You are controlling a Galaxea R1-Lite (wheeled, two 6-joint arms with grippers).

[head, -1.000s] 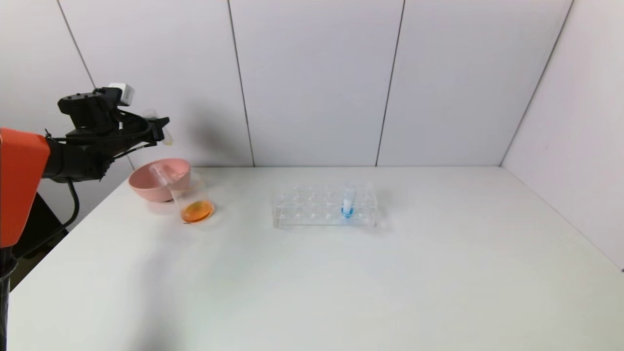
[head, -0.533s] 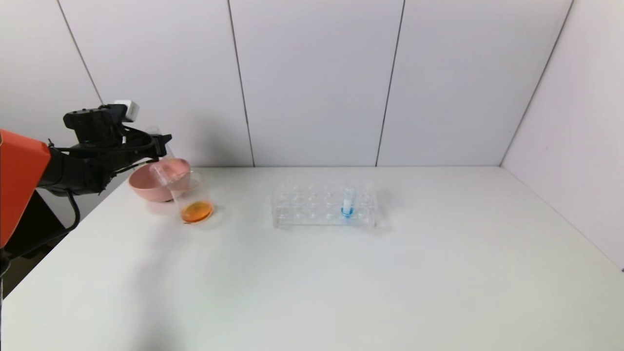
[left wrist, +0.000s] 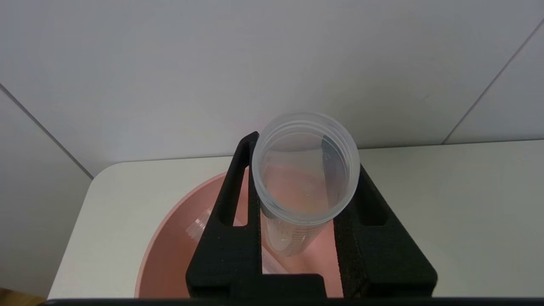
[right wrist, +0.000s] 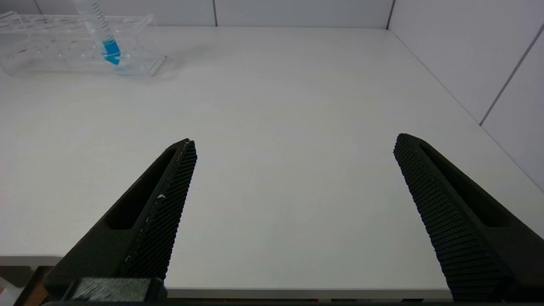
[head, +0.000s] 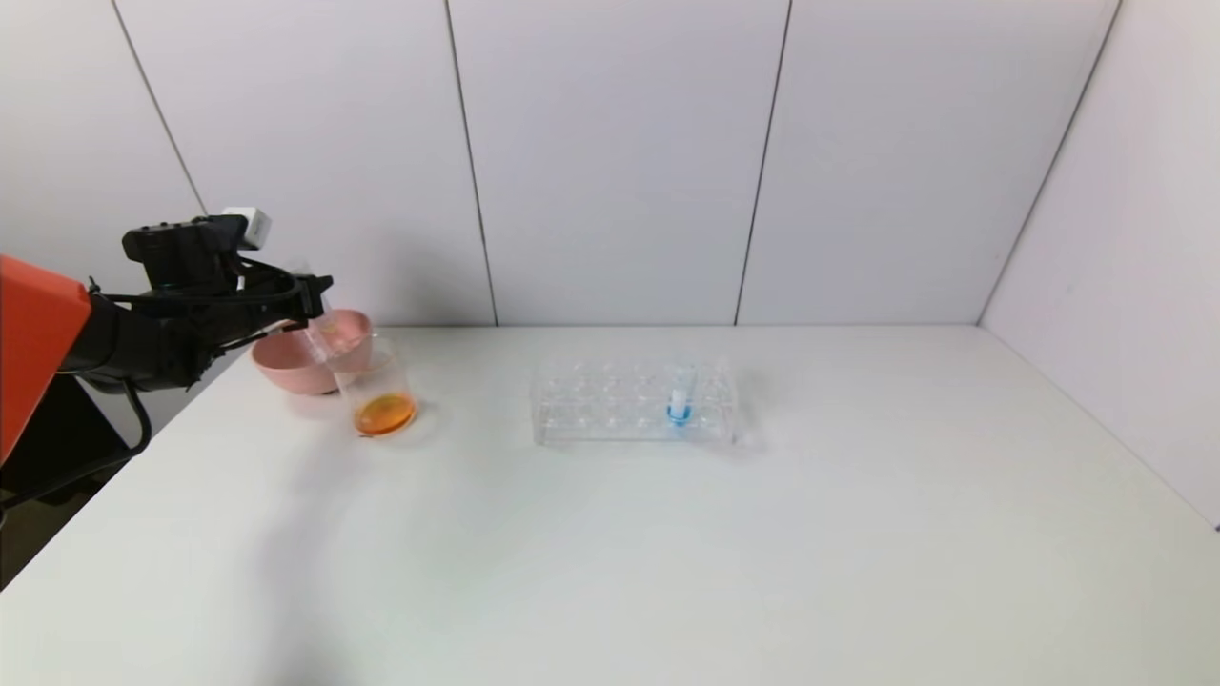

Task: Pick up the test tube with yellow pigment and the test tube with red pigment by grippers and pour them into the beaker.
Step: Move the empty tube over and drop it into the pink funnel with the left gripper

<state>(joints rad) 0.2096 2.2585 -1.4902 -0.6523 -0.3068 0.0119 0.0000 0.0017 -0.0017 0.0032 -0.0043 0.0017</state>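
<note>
Left end effector clamped on an empty clear test tube, open mouth toward the wrist camera, rounded tip over the pink bowl. Which pigment that tube carried: cannot tell. Second clear tube lying inside the pink bowl. From the head view, left end effector raised just above the pink bowl, beaker touching or just beside the bowl on its near right side, orange liquid pooled at the bottom. Clear tube rack well to the right of the bowl on the worktop, blue-liquid tube upright in it. Right end effector spread wide, gripping nothing, parked at the near edge of the worktop, far right of the bowl.
</note>
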